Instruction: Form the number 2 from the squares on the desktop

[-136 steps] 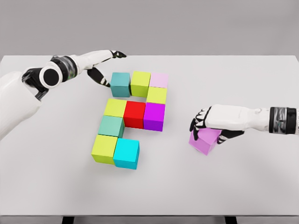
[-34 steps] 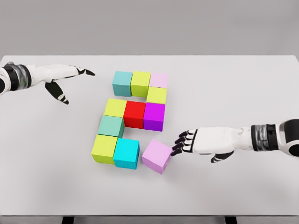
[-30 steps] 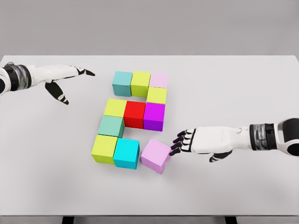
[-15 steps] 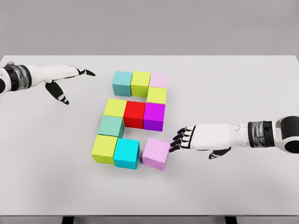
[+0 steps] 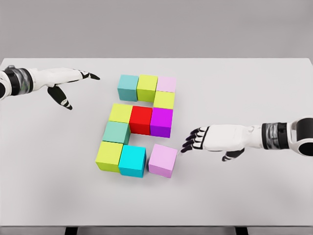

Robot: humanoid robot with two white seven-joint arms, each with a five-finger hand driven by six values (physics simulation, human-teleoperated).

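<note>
Coloured cubes lie on the white table point(image 5: 254, 88) in the shape of a 2. The top row is teal point(image 5: 127, 87), olive point(image 5: 147, 87) and pale pink point(image 5: 167, 83), with a yellow cube point(image 5: 164, 100) below the pink one. The middle row reads yellow point(image 5: 120, 113), red point(image 5: 141, 120), magenta point(image 5: 161, 122). A teal-green cube point(image 5: 116, 132) links down to a lime cube point(image 5: 109, 155), a cyan cube point(image 5: 132, 160) and a lilac cube point(image 5: 163, 160). My right hand point(image 5: 193, 140) hovers open just right of the lilac cube, apart from it. My left hand point(image 5: 73, 83) rests open at the far left.
The right hand carried the lilac cube left, set it beside the cyan cube and nudged it square. It has now let go and pulled back up and to the right. The left arm withdrew left, then stayed still.
</note>
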